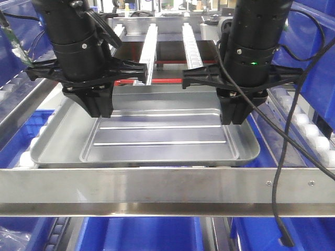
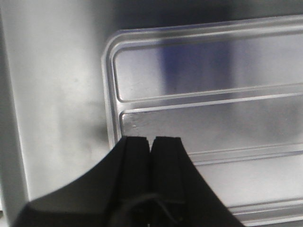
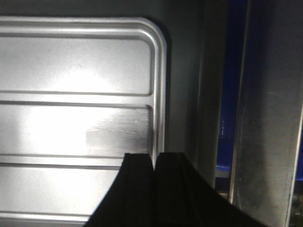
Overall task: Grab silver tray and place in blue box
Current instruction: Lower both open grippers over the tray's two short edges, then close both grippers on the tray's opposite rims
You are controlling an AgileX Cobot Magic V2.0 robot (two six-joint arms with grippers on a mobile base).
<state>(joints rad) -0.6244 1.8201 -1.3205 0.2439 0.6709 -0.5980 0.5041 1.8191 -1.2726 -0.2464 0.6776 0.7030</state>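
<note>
**Both grippers hanging over the silver tray [image 1: 162,149], fingers pressed together, nothing clamped.**

Tray is lying flat just behind the front steel rail [image 1: 167,185], with white rollers [image 1: 314,137] running along its sides. Left gripper [image 1: 100,111] is sitting over the left end of the base and right gripper [image 1: 233,117] is mirroring it at the right end. That spacing is probably so the wide, shallow tray comes up level instead of tipping. Wrist views are showing only a thin seam between each pair of fingers, with no metal in it (can't tell if the tips are touching the tray). Both are sitting inboard of the raised rim, so I'm reading this as pre-grasp: jaws need opening and shifting outward to pinch the rim. Blue plastic under the front rail is likely the blue box [image 1: 141,232]; tray isn't in it yet.
</note>
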